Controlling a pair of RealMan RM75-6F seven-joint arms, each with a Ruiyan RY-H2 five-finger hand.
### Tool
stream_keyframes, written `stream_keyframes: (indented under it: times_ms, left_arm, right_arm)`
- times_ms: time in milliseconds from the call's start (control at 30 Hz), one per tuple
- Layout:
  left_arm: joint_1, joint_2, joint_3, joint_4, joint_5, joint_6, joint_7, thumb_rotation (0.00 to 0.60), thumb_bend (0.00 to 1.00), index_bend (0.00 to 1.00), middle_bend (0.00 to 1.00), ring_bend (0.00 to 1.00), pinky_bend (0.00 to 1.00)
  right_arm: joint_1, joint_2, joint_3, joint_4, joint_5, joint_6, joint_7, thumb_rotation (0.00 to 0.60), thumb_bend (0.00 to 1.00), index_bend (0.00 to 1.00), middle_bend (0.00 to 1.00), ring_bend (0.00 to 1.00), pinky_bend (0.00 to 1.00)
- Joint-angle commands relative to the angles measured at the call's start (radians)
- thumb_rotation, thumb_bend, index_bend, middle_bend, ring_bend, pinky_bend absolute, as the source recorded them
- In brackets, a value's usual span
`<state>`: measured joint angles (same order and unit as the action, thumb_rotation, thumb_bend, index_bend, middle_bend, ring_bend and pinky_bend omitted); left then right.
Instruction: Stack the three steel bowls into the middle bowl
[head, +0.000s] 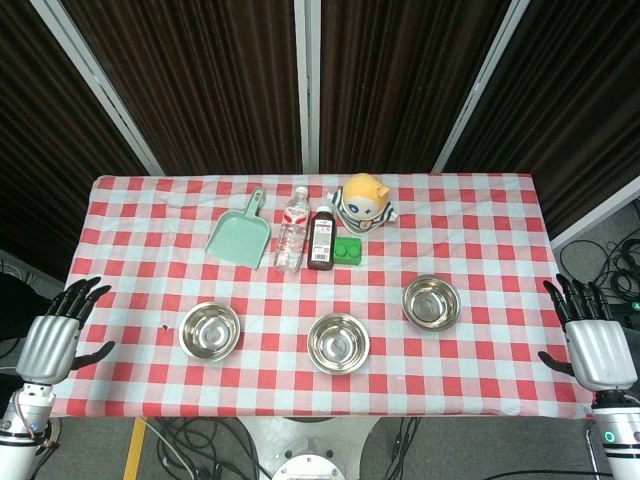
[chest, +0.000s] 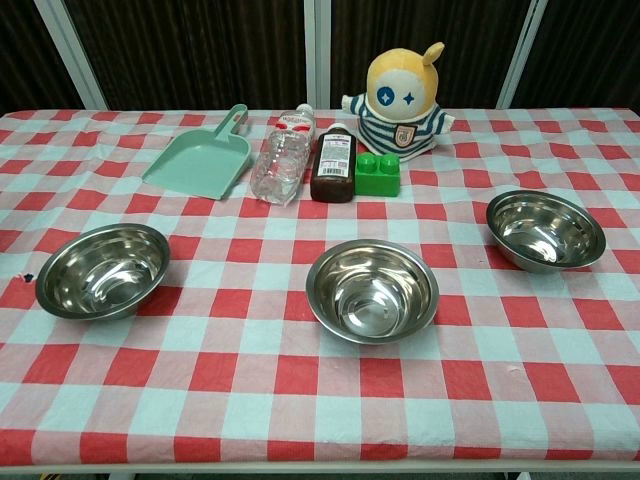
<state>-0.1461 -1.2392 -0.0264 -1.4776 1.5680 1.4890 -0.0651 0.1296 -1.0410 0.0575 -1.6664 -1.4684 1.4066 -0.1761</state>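
**Three bowls apart, both hands empty**

Three round steel bowls sit separately on the red-checked table (head: 480, 215): left bowl (head: 209, 331), middle bowl (head: 338, 342), right bowl (head: 431, 301). The left hand (head: 58, 335) and right hand (head: 592, 335) hover off the table's edges, fingers spread, holding nothing.

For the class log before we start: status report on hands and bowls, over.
Left hand and right hand open, off the table edges. Left bowl, middle bowl, right bowl apart, unstacked. Nothing between them.
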Motion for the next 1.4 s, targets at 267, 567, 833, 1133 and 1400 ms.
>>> stream_keyframes:
  times_ms: [267, 567, 833, 1133, 1400]
  left_arm:
    - [0.000, -0.001, 0.000, 0.001, 0.000, 0.001, -0.003, 0.600, 0.19, 0.20, 0.20, 0.12, 0.21]
    - [-0.007, -0.002, -0.007, 0.017, -0.006, -0.004, -0.028, 0.600, 0.19, 0.20, 0.20, 0.12, 0.21]
    - [0.011, -0.005, 0.004, 0.028, 0.008, 0.026, -0.034, 0.600, 0.19, 0.20, 0.20, 0.12, 0.21]
    - [0.023, 0.008, 0.002, 0.034, 0.006, 0.045, -0.055, 0.600, 0.19, 0.20, 0.20, 0.12, 0.21]
    - [0.019, 0.000, 0.001, 0.052, 0.005, 0.036, -0.061, 0.600, 0.19, 0.20, 0.20, 0.12, 0.21]
  right_arm:
    - [0.000, 0.012, 0.005, -0.024, -0.011, 0.013, -0.008, 0.600, 0.00, 0.00, 0.01, 0.00, 0.00]
    - [0.053, -0.040, -0.022, 0.018, -0.076, -0.059, -0.085, 0.600, 0.02, 0.17, 0.21, 0.42, 0.49]
    - [0.130, -0.108, -0.047, 0.030, -0.095, -0.202, -0.174, 0.600, 0.07, 0.28, 0.32, 0.73, 0.78]
    - [0.211, -0.196, -0.028, 0.137, -0.093, -0.282, -0.253, 0.600, 0.09, 0.29, 0.32, 0.79, 0.81]
    - [0.250, -0.274, -0.021, 0.221, -0.077, -0.317, -0.237, 0.600, 0.09, 0.30, 0.33, 0.81, 0.81]
